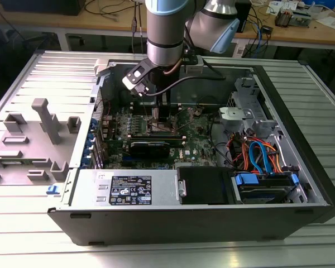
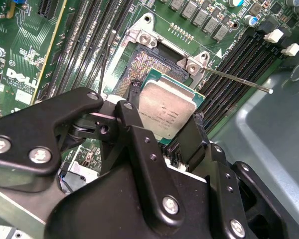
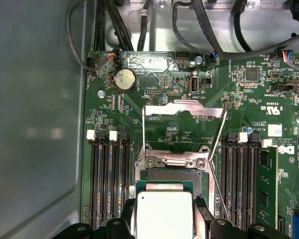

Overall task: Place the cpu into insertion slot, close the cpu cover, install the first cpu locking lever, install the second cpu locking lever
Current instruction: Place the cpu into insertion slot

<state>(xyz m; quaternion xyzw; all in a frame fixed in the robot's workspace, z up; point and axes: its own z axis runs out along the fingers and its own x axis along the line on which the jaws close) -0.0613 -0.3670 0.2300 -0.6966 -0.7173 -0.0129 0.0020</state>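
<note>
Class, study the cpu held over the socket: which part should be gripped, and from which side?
Grip the cpu by two opposite thin edges, coming from above. It is a flat square with its metal top up; the jaws of the gripper pinch it so over the insertion slot.

The cpu (image 2: 167,112) has a dull silver-grey top with faint dark print and a green edge, the gripper (image 2: 164,127) is matte black with silver screw heads, and the insertion slot (image 2: 133,72) is dark with a fine golden speckle inside a silvery rim, the cpu cover (image 3: 184,105) bare silver as well. The motherboard (image 3: 189,132) is green with pale tracing, its memory slots (image 3: 109,174) black with white end clips and its coin cell (image 3: 124,79) silver. In the exterior view the arm (image 1: 164,33) is grey metal with light blue caps, the cables (image 1: 257,153) are orange and blue, and the table (image 1: 301,240) is pale grey in ribbed stripes.
</note>
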